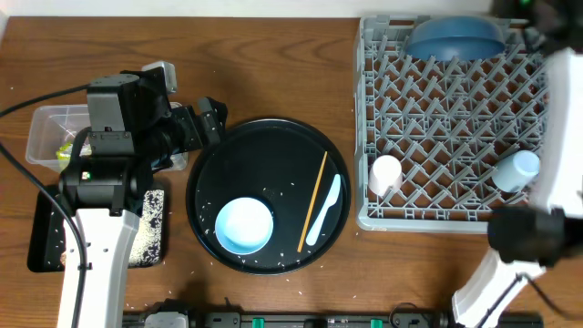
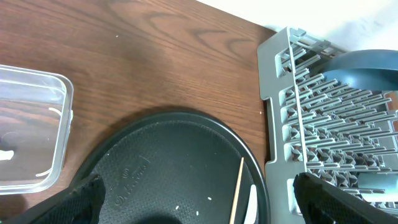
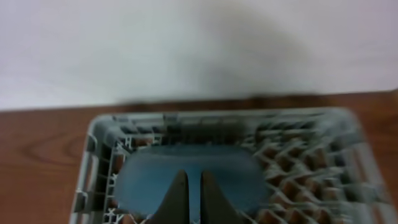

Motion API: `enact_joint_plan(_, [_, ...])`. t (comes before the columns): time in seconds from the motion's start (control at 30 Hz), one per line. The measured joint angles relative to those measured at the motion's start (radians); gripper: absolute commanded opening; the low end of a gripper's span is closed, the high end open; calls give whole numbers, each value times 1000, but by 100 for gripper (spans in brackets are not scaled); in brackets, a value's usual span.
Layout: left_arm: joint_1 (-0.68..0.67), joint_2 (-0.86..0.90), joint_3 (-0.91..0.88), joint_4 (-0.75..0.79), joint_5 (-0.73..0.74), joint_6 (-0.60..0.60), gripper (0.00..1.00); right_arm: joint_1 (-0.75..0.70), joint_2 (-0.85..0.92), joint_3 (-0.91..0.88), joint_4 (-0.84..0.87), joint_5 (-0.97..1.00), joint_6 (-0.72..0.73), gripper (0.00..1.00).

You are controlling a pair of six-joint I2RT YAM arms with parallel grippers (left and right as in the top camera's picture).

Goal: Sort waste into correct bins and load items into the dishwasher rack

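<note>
overhead view, read with both wrist views. the dark blue plate (image 1: 455, 38) stands on edge among the pegs along the top edge of the dishwasher rack (image 1: 446, 118), upper right of the frame. its long axis runs left to right, presumably so that the pegs prop it. the right gripper (image 3: 193, 193) hangs before it with jaws narrow, only a slit between them; you cannot tell whether they touch the rim. a pale cup (image 1: 385, 173) and a light blue cup (image 1: 517, 170) sit in the rack's lower row. at centre, the round black tray (image 1: 264, 150) carries the pale blue bowl (image 1: 244, 225) at lower left. to the bowl's right lie the chopstick (image 1: 314, 200) and knife (image 1: 325, 211), side by side, long axes running from upper right to lower left. your left gripper (image 2: 198, 186) hovers over the tray's upper left rim, jaws wide and empty, probably readied for one of these. the clear tub (image 1: 46, 128) and flat black tray (image 1: 41, 232) lie at far left, near that arm.
</note>
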Motion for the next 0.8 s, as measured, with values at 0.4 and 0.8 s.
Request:
enact_joint_plan(0.4, [0, 0, 0, 0, 0, 0, 98, 14, 152, -17, -63, 21, -16, 1])
enact_joint_plan(0.8, [0, 0, 0, 0, 0, 0, 98, 14, 147, -18, -272, 43, -17, 1])
